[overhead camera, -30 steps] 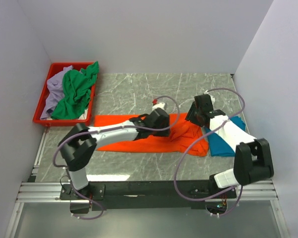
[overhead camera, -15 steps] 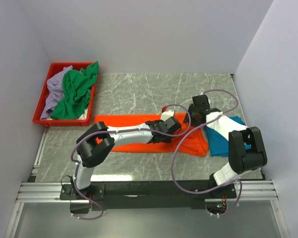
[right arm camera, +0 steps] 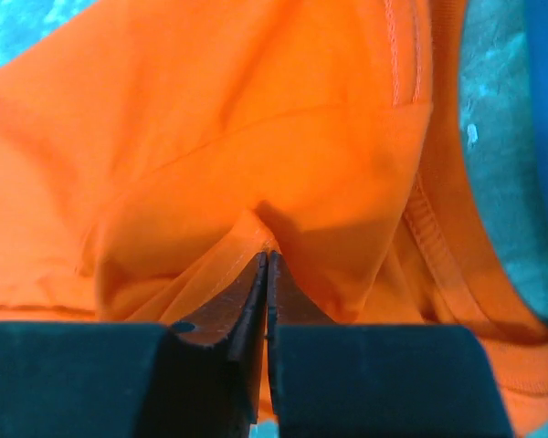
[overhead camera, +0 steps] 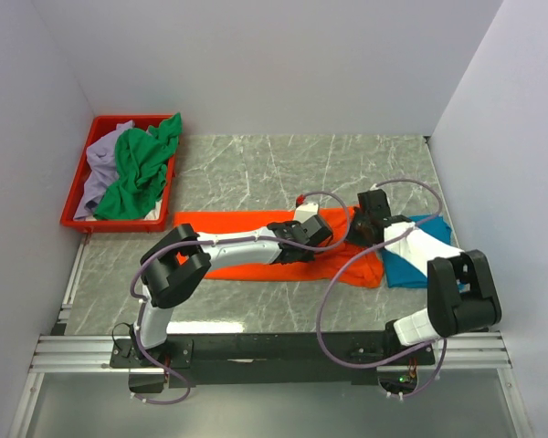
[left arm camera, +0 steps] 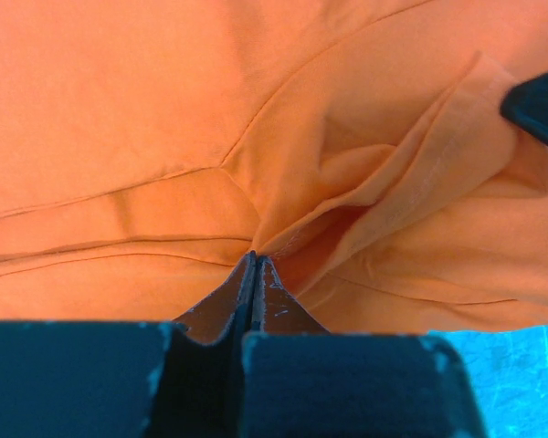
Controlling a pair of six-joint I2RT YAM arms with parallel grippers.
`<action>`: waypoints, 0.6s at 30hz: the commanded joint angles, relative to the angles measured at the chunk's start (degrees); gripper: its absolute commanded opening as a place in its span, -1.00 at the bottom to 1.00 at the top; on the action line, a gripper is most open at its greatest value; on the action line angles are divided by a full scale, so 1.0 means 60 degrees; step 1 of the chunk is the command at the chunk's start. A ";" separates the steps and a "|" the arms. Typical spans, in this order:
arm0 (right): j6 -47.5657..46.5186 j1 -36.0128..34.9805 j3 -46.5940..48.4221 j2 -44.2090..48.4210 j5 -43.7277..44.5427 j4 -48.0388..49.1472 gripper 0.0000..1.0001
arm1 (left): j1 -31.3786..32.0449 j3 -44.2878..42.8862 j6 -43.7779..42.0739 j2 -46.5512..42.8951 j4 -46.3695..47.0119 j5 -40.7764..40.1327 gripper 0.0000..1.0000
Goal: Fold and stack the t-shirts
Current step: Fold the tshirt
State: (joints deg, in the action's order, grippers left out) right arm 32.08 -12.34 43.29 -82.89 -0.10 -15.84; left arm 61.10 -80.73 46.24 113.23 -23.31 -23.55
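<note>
- The orange t-shirt (overhead camera: 210, 224) lies spread in a long band across the near half of the marble table (overhead camera: 256, 173). It runs from about 8 o'clock to 4 o'clock in the overhead view.
- The left gripper (overhead camera: 321, 226) is down on the shirt's right-hand part. From the wrist, its fingers (left arm camera: 221, 315) are pressed together, nipping a raised ridge of orange cloth at their tips.
- The right gripper (overhead camera: 365, 224) sits just beside it, at the left gripper's 3 o'clock. Its jaws are also closed, pinching a small peak of the same shirt near a stitched hem.
- The cloth between and around the two grips is bunched into soft folds.
- The teal t-shirt (overhead camera: 406, 269) lies at 4 o'clock on the table, partly under the right arm, its edge touching the orange one.
- The red tray (overhead camera: 73, 205) stands at 10 o'clock. The green t-shirt (overhead camera: 137, 173) is heaped inside it, draped partly over the lavender t-shirt (overhead camera: 99, 173).
</note>
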 commanded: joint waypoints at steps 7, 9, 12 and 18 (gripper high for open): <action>0.0133 0.0050 -0.0885 0.2518 -0.0291 -0.0056 -0.98 | 0.0041 0.0183 0.0087 -0.0678 0.0091 -0.0147 -0.99; 0.0191 0.0035 -0.1222 0.2901 -0.0335 -0.0144 -0.98 | 0.0056 0.0212 0.0057 -0.0737 0.0077 -0.0162 -0.99; 0.0220 0.0035 -0.1691 0.3676 -0.0467 -0.0232 -0.98 | 0.0041 0.0315 0.0072 -0.0868 0.0091 -0.0162 -0.99; 0.0323 0.0020 -0.2614 0.4600 -0.0759 -0.0203 -0.90 | -0.0003 0.0608 0.0043 -0.1074 0.0179 -0.0147 -0.99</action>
State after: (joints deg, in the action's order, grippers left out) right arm 33.58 -12.34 29.15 -58.02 -3.31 -17.23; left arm 61.10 -77.89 46.28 110.10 -23.27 -23.83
